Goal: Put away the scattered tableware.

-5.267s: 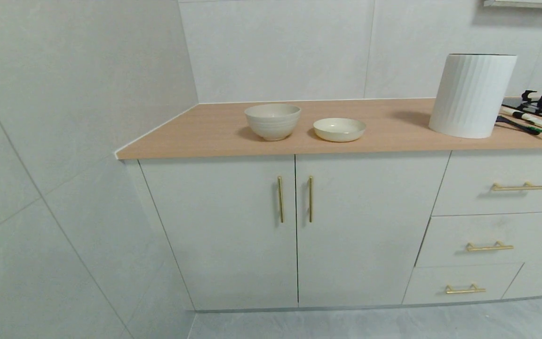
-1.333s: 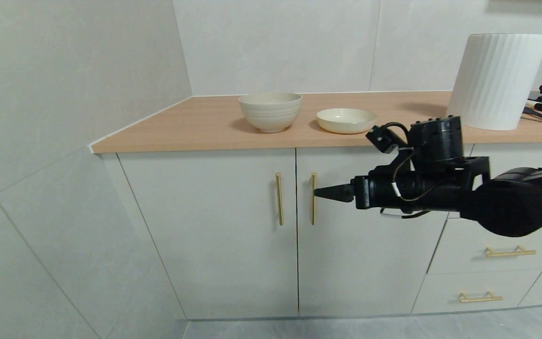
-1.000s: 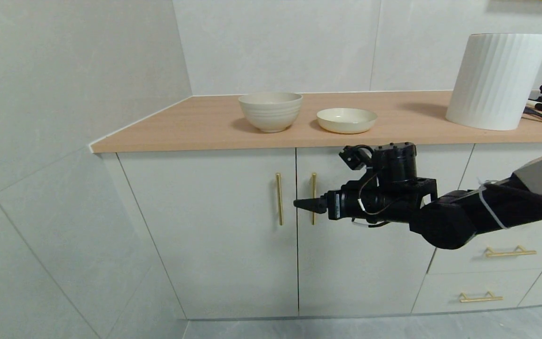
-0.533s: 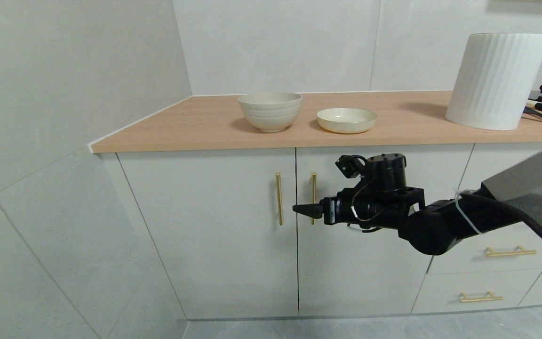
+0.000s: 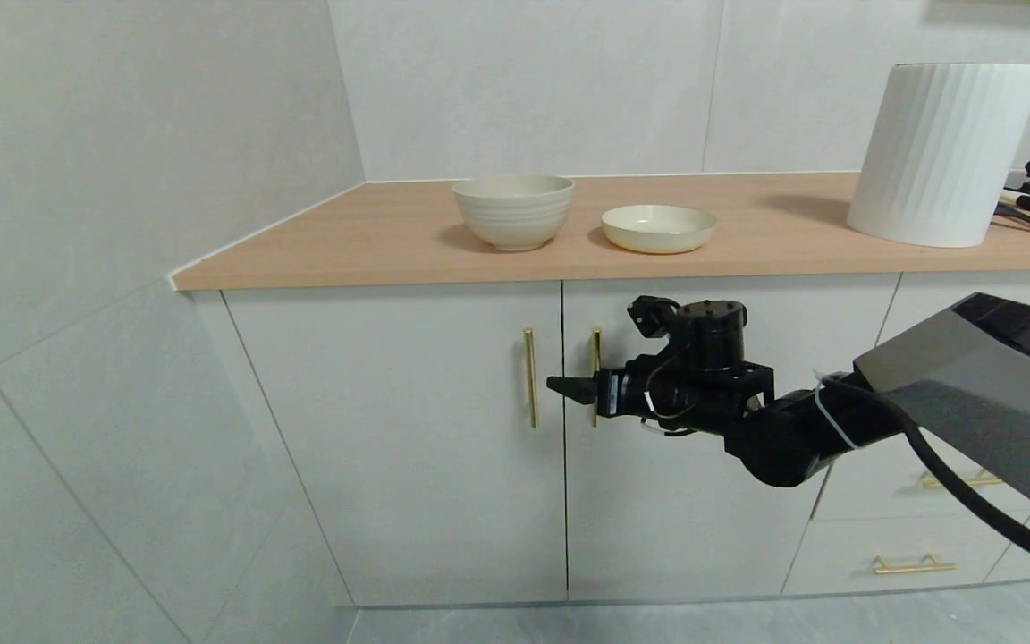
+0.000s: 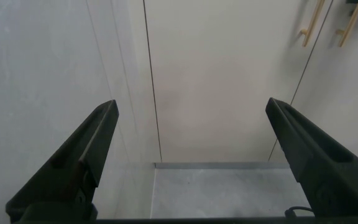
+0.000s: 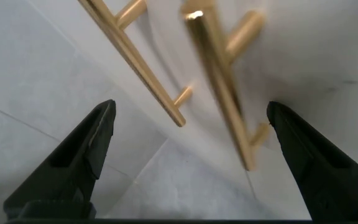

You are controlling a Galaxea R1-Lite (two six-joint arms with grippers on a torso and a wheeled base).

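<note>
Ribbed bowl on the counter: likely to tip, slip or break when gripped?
The ribbed bowl looks rigid, perhaps ceramic: likely breakable if dropped. Its narrow foot under a wide rim may let it tip when pushed high.

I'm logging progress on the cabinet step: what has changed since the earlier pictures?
The right tool came into view and moved toward the robot's left across the doors, until it reached the right-hand handle. It is open and has not closed on it. The bowl and dish stayed put, and the doors stayed shut.
</note>
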